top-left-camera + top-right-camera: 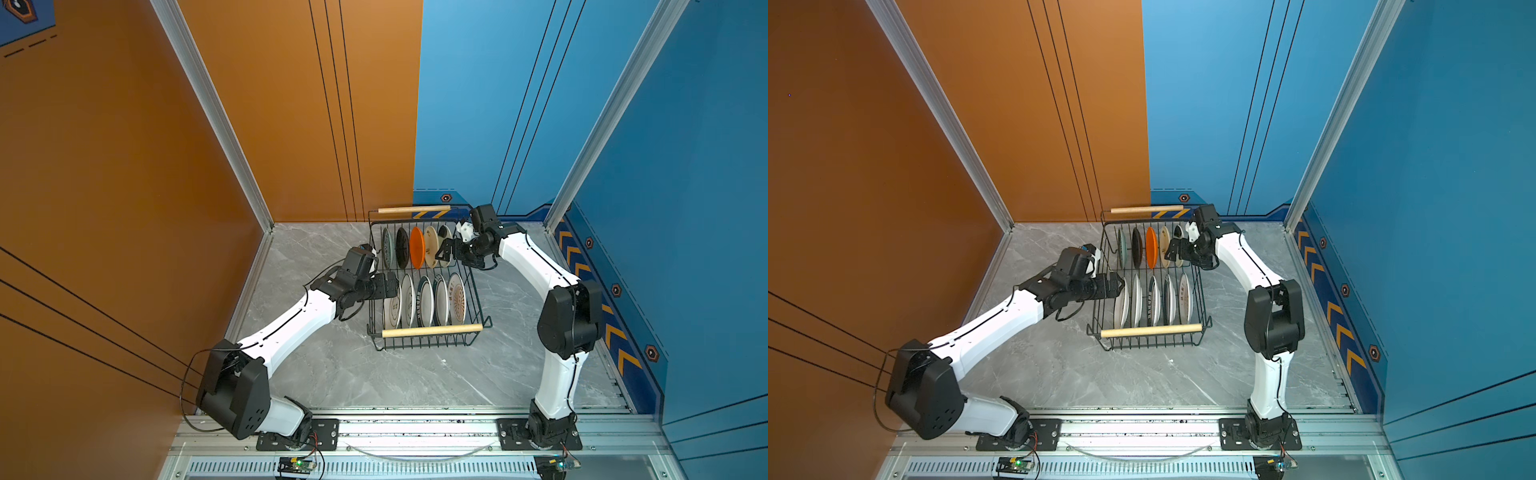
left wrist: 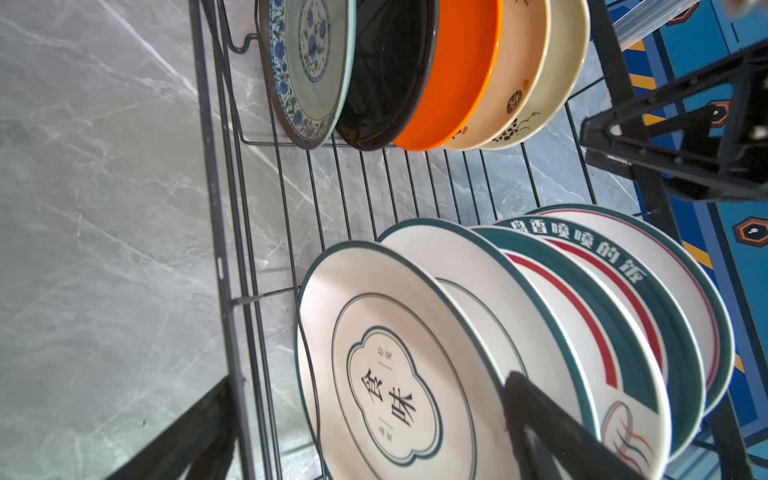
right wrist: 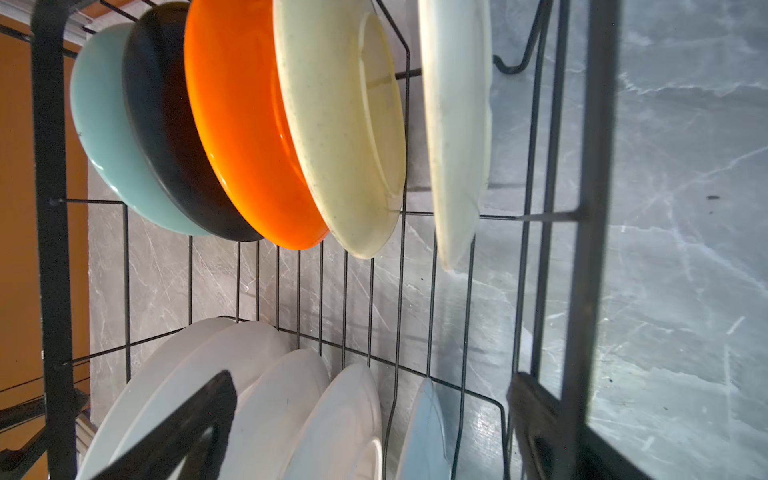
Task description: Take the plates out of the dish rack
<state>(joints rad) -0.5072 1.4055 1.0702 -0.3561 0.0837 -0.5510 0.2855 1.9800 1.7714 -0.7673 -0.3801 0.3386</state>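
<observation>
Unloading looks to be at its first pick: all ten plates stand upright in the dish rack on the tabletop. The left tool gapes wide at the near row's end plate; the right tool is wide by the far row's cream end plate, and both are empty. The next move calls for straddling a rim, closing, and lifting clear of the wires.

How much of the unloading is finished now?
Done: nothing; all ten plates stand in the rack, none on the table. In hand: the left end effector and right end effector, both open, sit at end plates, gripping none. Left: all ten.
</observation>
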